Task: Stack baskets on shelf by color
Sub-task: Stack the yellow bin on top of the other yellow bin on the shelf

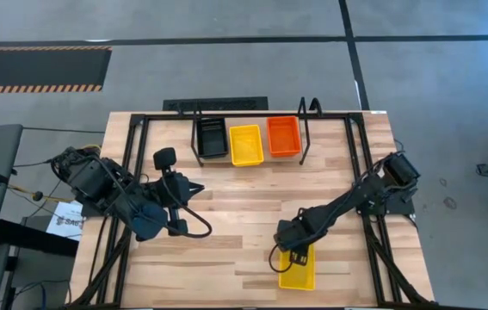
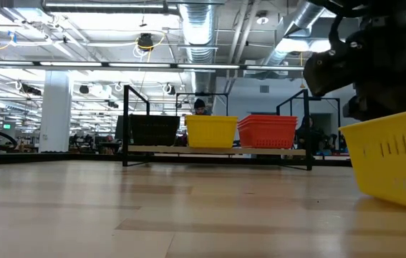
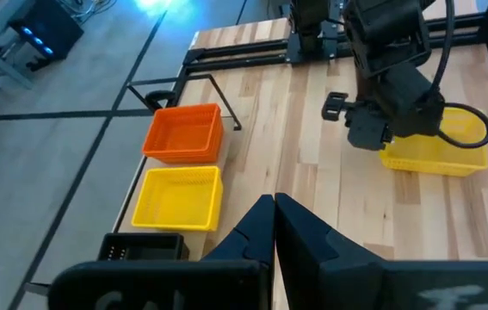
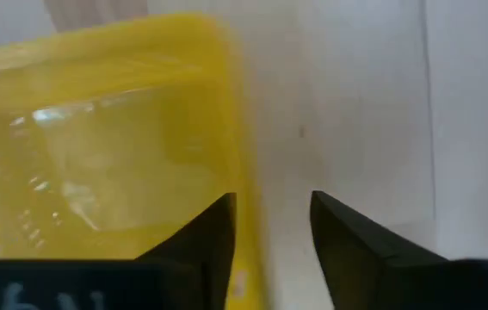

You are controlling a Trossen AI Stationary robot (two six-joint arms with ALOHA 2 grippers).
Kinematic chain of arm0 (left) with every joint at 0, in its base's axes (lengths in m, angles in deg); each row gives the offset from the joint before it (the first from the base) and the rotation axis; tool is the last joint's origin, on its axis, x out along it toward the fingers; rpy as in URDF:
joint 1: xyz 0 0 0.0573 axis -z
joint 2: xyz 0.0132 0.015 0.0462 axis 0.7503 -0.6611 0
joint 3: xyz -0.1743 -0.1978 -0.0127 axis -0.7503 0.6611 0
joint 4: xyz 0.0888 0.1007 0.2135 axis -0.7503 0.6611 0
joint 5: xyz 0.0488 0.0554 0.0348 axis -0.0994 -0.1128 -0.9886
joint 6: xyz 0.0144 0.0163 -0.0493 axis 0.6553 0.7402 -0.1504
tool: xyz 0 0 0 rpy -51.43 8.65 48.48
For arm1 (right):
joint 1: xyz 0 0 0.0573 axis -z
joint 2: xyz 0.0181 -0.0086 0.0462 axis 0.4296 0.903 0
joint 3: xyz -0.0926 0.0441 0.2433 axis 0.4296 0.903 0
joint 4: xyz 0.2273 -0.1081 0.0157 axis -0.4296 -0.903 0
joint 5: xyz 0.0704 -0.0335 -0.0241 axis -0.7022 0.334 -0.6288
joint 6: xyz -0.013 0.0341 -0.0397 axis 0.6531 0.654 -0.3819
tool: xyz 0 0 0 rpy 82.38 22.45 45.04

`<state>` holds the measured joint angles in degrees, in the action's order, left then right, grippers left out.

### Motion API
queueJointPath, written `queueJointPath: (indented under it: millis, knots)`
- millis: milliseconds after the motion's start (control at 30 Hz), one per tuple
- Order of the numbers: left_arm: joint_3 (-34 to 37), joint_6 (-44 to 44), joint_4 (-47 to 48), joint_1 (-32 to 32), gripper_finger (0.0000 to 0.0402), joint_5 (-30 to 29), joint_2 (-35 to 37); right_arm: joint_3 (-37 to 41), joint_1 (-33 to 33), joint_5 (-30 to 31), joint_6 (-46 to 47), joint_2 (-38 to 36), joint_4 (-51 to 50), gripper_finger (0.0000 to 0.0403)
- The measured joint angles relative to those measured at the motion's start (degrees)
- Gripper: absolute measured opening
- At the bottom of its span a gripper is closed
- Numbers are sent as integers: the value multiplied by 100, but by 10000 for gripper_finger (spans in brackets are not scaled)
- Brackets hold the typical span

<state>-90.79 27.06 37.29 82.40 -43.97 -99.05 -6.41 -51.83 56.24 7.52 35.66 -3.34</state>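
Observation:
Three baskets stand side by side on the low black shelf (image 1: 305, 129) at the table's far edge: black (image 1: 212, 138), yellow (image 1: 246, 144) and red-orange (image 1: 283, 135). They also show in the low view on the shelf (image 2: 217, 150). Another yellow basket (image 1: 299, 271) (image 2: 396, 161) sits on the table near its near edge, right of centre. My right gripper (image 1: 293, 251) (image 4: 274, 202) is open over this basket's far end, one finger inside and one outside the wall (image 4: 245, 164). My left gripper (image 1: 199, 187) (image 3: 274, 211) is shut and waits above the table's left half. My right gripper comes down from above and straddles the yellow basket's wall (image 4: 248, 185) at its far end. The inside finger (image 4: 213, 237) is close to the wall and the outside finger (image 4: 342, 232) stands apart from it. I cannot tell whether either one touches.
The larger black rail frame (image 1: 360, 172) runs along the table's left, right and far sides. Bare wood lies between the shelf and both arms (image 1: 244, 198). The lone yellow basket lies close to the table's near edge (image 1: 299, 297).

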Motion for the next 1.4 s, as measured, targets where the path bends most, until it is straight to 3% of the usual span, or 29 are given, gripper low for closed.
queueJointPath:
  millis: [100,233,300,667,800,933,1133,1400]
  knots:
    - [0,-36,0,0,0,-2,0,0,107,-10,-334,0,11,129]
    - [0,-67,0,0,0,-2,0,0,274,-47,-780,0,8,34]
    - [0,-142,0,0,0,-2,0,-24,372,-68,-978,-2,13,13]
    - [0,-840,0,0,0,15,-27,-940,1235,242,-2837,-840,-589,3]
    - [-2,-963,0,0,0,29,-42,-1644,1871,722,-3793,-1374,-1128,3]
    - [-2,-1097,-1,0,0,29,-42,-2411,2765,746,-4572,-1700,-1342,2]
    - [-2,-867,0,0,0,35,-42,-3499,4137,135,-5516,-1718,-1372,2]
    - [-2,-609,0,-9,0,-24,-42,-4994,5398,-980,-6148,-1003,-1767,1]
